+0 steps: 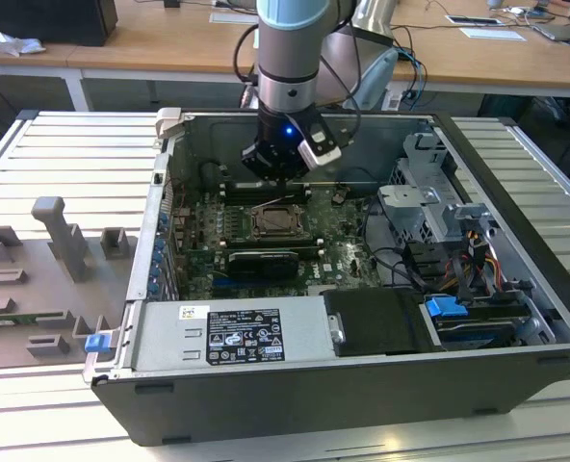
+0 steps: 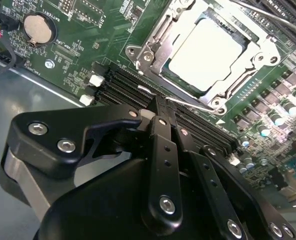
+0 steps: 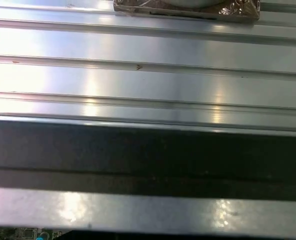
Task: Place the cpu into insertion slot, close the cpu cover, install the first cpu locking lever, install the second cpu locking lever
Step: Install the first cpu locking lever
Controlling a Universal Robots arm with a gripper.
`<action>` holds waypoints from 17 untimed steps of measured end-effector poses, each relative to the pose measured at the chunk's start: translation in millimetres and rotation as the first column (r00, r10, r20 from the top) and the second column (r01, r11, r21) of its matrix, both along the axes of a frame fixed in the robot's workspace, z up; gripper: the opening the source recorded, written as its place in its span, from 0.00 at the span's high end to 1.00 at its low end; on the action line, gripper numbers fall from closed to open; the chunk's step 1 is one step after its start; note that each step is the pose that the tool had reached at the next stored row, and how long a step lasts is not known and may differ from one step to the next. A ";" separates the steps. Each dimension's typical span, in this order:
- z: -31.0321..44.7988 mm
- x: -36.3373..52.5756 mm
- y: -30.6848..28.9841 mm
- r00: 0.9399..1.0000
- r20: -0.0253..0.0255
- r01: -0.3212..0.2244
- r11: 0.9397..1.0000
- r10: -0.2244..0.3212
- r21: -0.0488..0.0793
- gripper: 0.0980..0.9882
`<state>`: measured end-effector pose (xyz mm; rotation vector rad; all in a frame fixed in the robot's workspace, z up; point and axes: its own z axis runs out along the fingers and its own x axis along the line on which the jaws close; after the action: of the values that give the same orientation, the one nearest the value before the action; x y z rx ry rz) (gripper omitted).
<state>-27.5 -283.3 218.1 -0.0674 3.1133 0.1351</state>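
The cpu [image 2: 213,47] lies flat in the insertion slot [image 1: 275,223] on the green board, its silvery top showing through the window of the cpu cover [image 2: 155,50], which lies down over it. A thin wire locking lever [image 2: 193,105] runs along the socket's near edge, and another lever [image 2: 268,16] crosses the far side. My gripper [image 2: 160,102] hovers just beside the socket with its black fingers [image 2: 163,145] pressed together, the tip right at the end of the near lever. In the exterior view the gripper [image 1: 280,178] hangs inside the open case, just behind the socket.
Black memory slots [image 2: 123,85] run between gripper and socket. A coin battery [image 2: 38,27] sits on the board. The case holds a power supply [image 1: 227,332], a black card [image 1: 261,262] and a drive cage [image 1: 429,207]. Grey fixtures [image 1: 64,241] stand on the grooved table [image 3: 148,50].
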 end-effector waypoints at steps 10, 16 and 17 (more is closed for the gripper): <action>-6.7 3.5 0.0 1.000 0.000 0.008 1.000 -0.008 0.000 0.99; -13.2 6.0 0.0 1.000 0.000 0.008 1.000 -0.008 -0.002 0.99; -13.5 6.2 0.0 1.000 0.000 0.008 1.000 -0.008 -0.003 0.99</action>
<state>-21.3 -283.4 204.6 -0.0555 3.1134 0.1306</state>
